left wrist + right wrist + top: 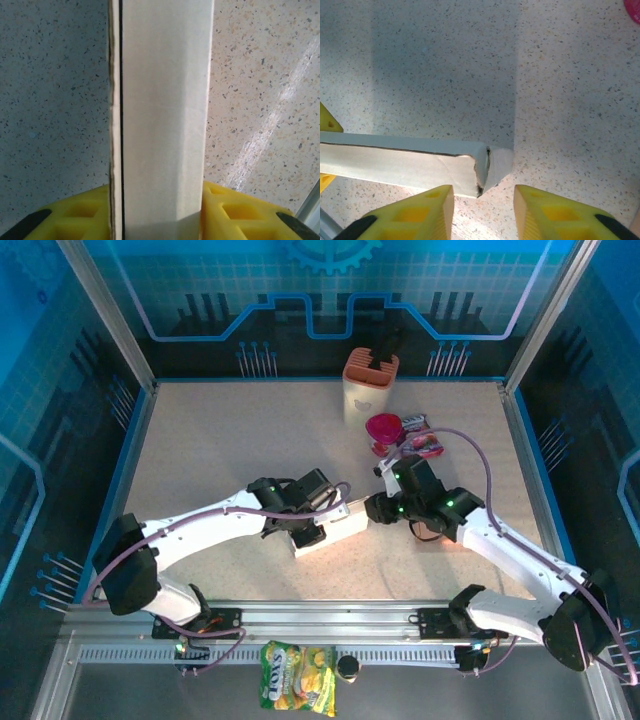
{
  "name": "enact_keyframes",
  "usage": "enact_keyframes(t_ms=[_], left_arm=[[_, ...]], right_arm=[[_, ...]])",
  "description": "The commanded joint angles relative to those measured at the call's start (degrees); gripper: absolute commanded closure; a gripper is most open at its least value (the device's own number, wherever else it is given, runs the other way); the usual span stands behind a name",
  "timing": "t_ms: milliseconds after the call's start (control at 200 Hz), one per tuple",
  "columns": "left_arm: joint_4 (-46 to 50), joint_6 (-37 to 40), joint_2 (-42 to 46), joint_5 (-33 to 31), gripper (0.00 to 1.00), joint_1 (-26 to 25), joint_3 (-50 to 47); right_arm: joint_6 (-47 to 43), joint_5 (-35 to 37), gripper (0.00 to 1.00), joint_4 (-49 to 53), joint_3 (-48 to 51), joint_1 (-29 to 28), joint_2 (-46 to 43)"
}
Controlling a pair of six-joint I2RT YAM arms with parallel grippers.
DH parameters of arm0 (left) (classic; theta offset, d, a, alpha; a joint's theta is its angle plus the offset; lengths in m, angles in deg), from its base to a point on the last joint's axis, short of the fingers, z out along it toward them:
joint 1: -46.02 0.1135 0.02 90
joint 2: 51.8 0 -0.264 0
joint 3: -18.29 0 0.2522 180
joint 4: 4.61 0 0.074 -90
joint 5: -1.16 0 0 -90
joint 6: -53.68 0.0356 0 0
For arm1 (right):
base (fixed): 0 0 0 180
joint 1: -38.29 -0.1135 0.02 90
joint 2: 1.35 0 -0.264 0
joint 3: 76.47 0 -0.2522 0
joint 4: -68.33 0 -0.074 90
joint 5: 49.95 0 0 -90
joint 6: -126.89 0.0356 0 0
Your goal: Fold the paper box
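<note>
The white paper box [325, 532] lies near the table's front centre as a long folded block. My left gripper [312, 523] is shut on the box, and in the left wrist view the box [162, 120] runs straight up between the two yellow fingers [75, 215], which press on its sides. My right gripper [376, 508] stands open at the box's right end. In the right wrist view the box end [470, 167] with its small protruding flap sits just ahead of the gap between the right gripper [483, 212] fingers, untouched.
A peach-coloured holder [369, 383] stands at the back, with a magenta cup [384, 429] and a pink packet [420, 443] in front of it, close behind my right arm. A yellow snack bag [296, 690] lies below the rail at the front.
</note>
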Motion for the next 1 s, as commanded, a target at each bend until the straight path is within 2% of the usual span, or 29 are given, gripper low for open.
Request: enact_keyframes(t_ms=[0, 100, 515, 995], left_arm=[[1.45, 0.70, -0.57, -0.32, 0.64, -0.26, 1.81], [1.58, 0.94, -0.56, -0.05, 0.69, -0.27, 1.87], [2.00, 1.48, -0.57, -0.02, 0.68, -0.26, 2.26], [1.96, 1.94, -1.09, 0.21, 0.68, -0.20, 2.26]], right_arm=[[-1.58, -0.72, 0.67, 0.17, -1.83, 0.75, 1.06], [-1.72, -0.56, 0.69, -0.01, -1.84, 1.10, 1.41], [-2.48, -1.35, 0.73, -0.32, -4.98, 1.10, 2.95], [-2.85, -1.04, 0.82, -0.69, -5.01, 1.20, 4.74]])
